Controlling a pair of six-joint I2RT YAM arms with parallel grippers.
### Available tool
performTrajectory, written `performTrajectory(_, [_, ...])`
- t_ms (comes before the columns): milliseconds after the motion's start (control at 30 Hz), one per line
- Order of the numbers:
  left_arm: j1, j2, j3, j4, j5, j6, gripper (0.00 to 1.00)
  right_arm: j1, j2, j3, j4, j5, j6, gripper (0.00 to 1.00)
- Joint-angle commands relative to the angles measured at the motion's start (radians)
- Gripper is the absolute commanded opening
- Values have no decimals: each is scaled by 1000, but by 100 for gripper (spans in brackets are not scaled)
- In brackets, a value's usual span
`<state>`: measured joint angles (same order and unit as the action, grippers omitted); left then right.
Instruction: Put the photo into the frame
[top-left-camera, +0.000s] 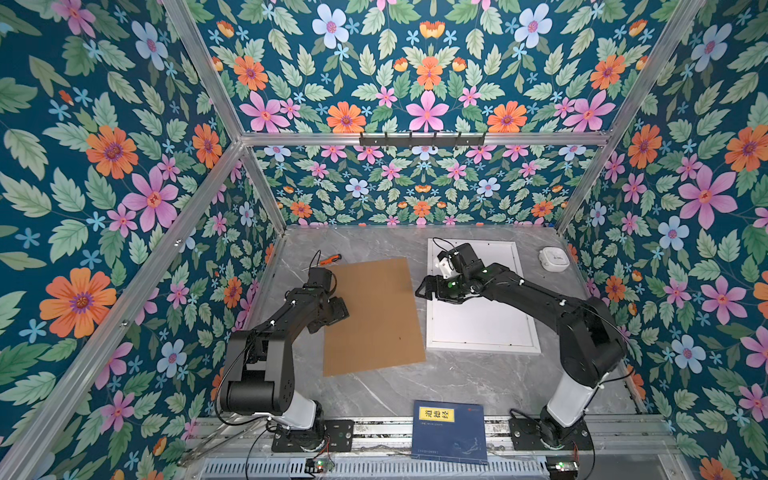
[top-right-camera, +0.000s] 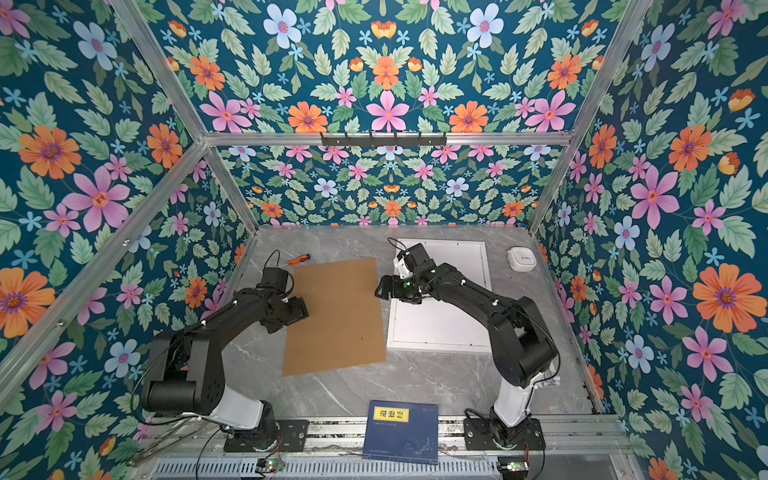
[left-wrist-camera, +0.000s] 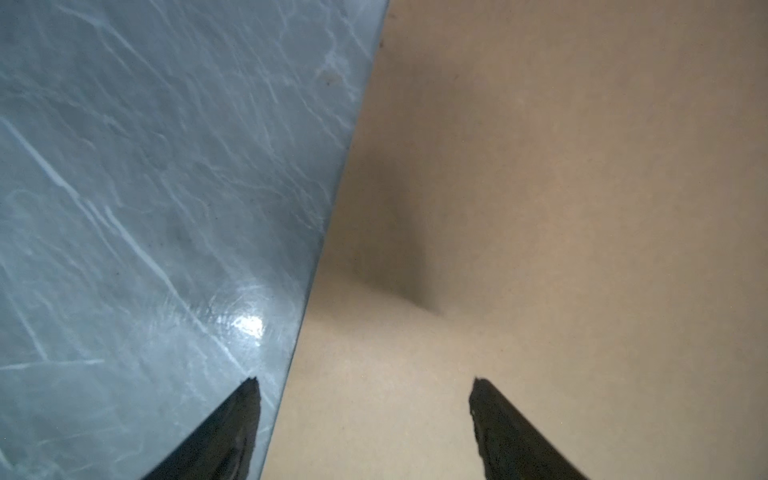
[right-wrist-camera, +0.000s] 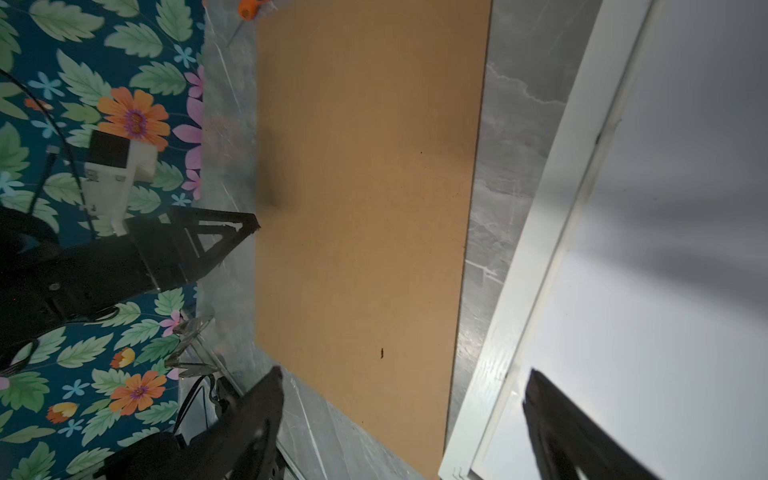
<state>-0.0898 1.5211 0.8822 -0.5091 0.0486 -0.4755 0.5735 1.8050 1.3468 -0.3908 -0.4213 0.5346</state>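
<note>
Currently: frame (top-left-camera: 482, 348) flat on table (top-left-camera: 457, 382), right-rear area, plain white panel inside rails; cannot tell whether that is photo. Right gripper (right-wrist-camera: 405, 372) above frame's left rail, pincer spread, empty. Brown backing board (top-left-camera: 374, 316) flat at table centre, apart from frame. Left gripper (left-wrist-camera: 365, 380) over board's left edge, pincer spread, empty. Orange-handled screwdriver (top-left-camera: 330, 259) by board's rear-left corner. Small white device (top-left-camera: 552, 258) near right-rear corner. Blue book (top-left-camera: 451, 432) at front edge.

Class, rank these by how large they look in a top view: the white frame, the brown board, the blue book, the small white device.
1-2. white frame and brown board: too alike to rank, and the right arm covers part of the frame.
3. blue book, though nearest the camera.
4. small white device.
</note>
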Motion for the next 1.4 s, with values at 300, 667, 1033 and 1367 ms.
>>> performTrajectory(300, [5,58,-5,16,18,59,81,73,284,305,-184,-1,6,90])
performTrajectory(667, [-3,104,11,-2,87,89,79,76,411,410,-310,100,38,91])
performTrajectory(1033, [-105,126,25,-61,89,74,78,65,425,396,-392,179,41,89])
performTrajectory(1367, [-163,60,-19,-64,220,-18,79,18,290,189,-329,131,43,89])
